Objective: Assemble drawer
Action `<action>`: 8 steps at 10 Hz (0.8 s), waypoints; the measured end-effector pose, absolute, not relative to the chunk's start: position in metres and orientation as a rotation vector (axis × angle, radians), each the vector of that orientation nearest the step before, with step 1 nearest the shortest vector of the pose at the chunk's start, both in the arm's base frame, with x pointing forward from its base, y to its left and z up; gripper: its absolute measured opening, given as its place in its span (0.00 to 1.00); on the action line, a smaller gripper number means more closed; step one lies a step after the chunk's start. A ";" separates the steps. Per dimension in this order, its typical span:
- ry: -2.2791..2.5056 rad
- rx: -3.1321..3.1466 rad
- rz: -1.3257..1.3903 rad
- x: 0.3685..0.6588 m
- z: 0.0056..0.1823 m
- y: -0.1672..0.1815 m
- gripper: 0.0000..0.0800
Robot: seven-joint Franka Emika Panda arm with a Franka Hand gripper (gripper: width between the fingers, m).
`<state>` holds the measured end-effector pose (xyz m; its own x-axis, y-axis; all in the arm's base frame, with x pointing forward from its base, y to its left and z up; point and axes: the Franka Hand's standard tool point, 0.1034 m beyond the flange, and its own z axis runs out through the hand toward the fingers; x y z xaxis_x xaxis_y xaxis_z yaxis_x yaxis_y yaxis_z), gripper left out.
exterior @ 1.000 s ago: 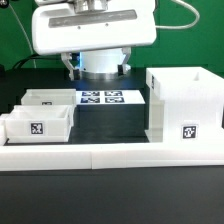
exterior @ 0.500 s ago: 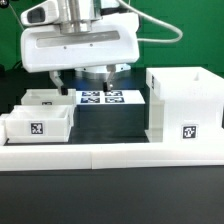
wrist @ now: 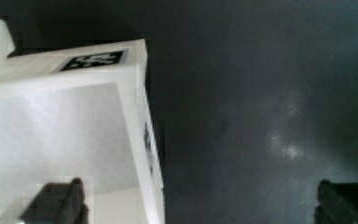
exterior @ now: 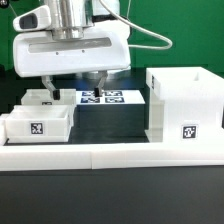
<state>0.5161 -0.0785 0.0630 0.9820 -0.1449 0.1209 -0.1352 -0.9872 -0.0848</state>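
The drawer's tall white housing [exterior: 185,105] stands at the exterior view's right, with a tag on its front. Two small open-top white trays stand at the left, the front one [exterior: 38,126] with a tag and the rear one [exterior: 40,99] behind it. My gripper [exterior: 72,88] hangs open and empty over the front tray's right wall, one finger [exterior: 47,88] above the tray and the other [exterior: 97,82] over the bare black table. In the wrist view the gripper [wrist: 201,205] straddles a tray wall [wrist: 149,130] with a tag [wrist: 91,60], holding nothing.
The marker board [exterior: 108,97] lies flat on the black table between the trays and the housing. A long low white bar [exterior: 110,155] runs along the front. A green backdrop stands behind the arm.
The gripper has moved toward the exterior view's left and lower, from above the marker board to over the front tray's right wall. The parts have not moved.
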 end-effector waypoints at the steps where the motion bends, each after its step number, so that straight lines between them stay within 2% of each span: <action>1: 0.216 -3.051 -0.194 0.516 0.063 -0.078 0.81; 8: 0.127 -3.078 -0.118 0.501 0.027 -0.086 0.81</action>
<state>0.5010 -0.0860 0.0273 0.9937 -0.0844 0.0739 -0.0799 -0.9949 -0.0622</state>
